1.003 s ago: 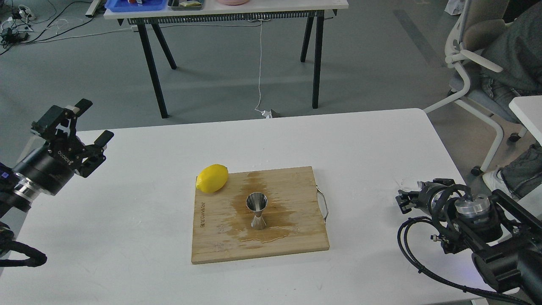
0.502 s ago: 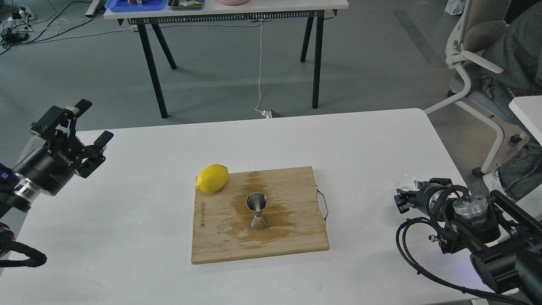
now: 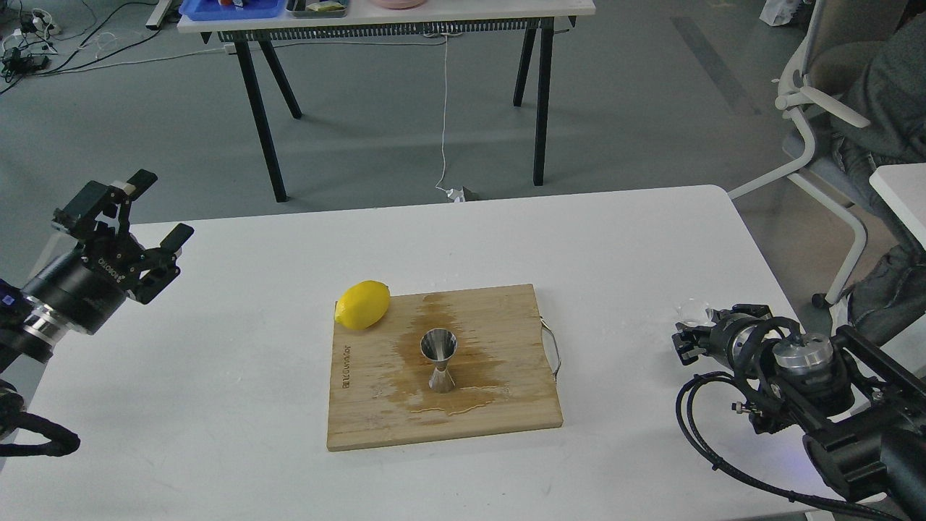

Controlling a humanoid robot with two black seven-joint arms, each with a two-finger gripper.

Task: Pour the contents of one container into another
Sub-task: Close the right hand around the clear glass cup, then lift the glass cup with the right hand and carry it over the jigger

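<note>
The steel jigger [image 3: 439,359] stands upright in the middle of the wooden cutting board [image 3: 506,405], inside a wet stain. Far to the right, near the table's right edge, the tiny clear glass cup [image 3: 692,312] sits right against the tip of my right gripper [image 3: 696,339]. That gripper is dark and seen end-on, so its fingers cannot be told apart, nor can I tell whether they hold the cup. My left gripper [image 3: 160,206] hovers open over the table's far left corner with nothing between its fingers.
A yellow lemon [image 3: 362,305] rests on the board's far left corner. The board has a metal handle [image 3: 553,349] on its right side. Behind the white table [image 3: 239,376] stand another table and, at right, an office chair [image 3: 817,137] with a seated person.
My right gripper has crept slightly left, and the glass cup has shifted with it. The chair at right has rolled a little. The left arm, jigger and lemon have not moved.
</note>
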